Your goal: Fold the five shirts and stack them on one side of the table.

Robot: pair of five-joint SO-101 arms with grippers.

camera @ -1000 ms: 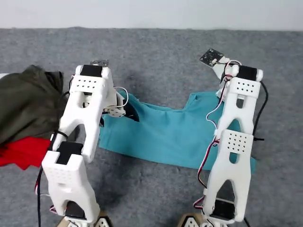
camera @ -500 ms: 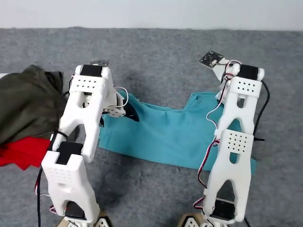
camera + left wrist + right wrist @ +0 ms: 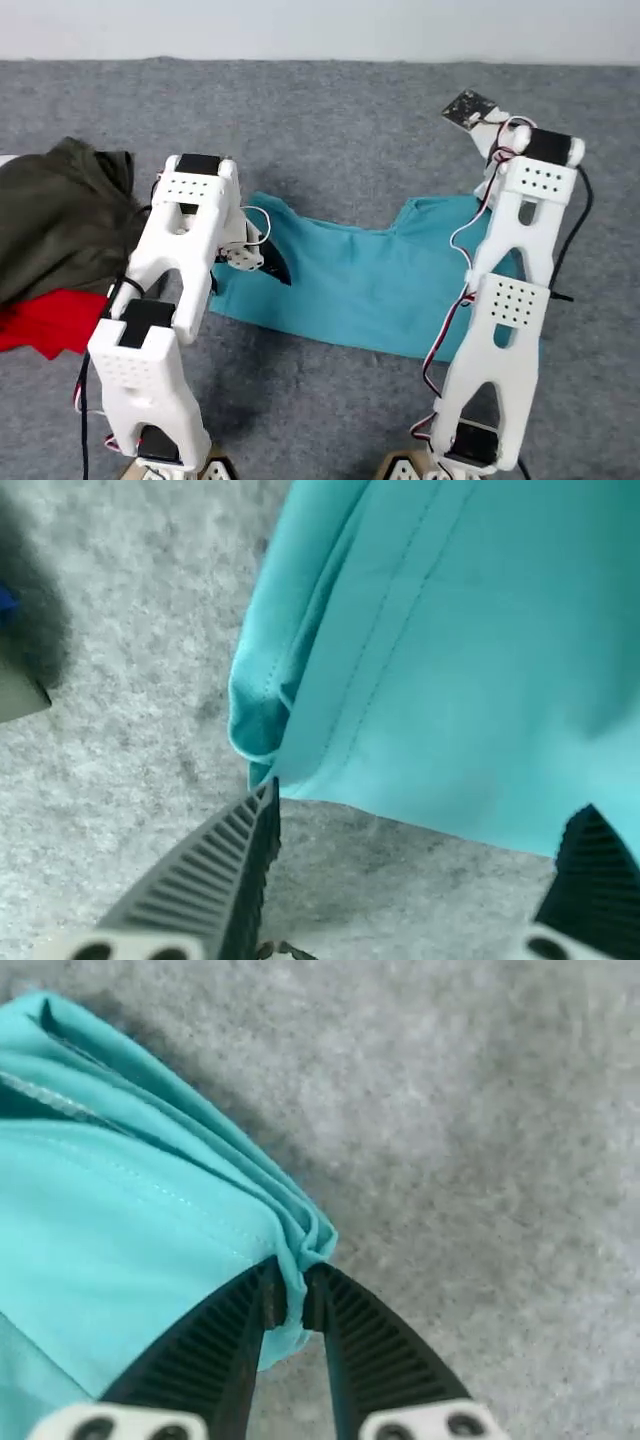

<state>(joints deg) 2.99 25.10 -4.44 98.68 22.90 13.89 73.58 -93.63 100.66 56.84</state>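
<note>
Teal shirt (image 3: pixel 350 285) flat w/ bunched edges; right tool (image 3: pixel 295 1280) pinching its fold, left tool (image 3: pixel 428 805) spread.

The high camera is fixed off the arms, above and behind their bases. It looks down and forward over the grey bench (image 3: pixel 330 110) to the white wall (image 3: pixel 320 25) at its far edge, taking in the left arm (image 3: pixel 165 290), the right arm (image 3: pixel 510 300) and the teal shirt (image 3: pixel 350 280) between them. Each wrist camera looks down along its own fingers from very near. The left arm's fingers (image 3: pixel 215 870) frame a side edge of the shirt, the right arm's fingers (image 3: pixel 215 1355) a folded corner. All three views share the shirt and the bench surface beside it.
</note>
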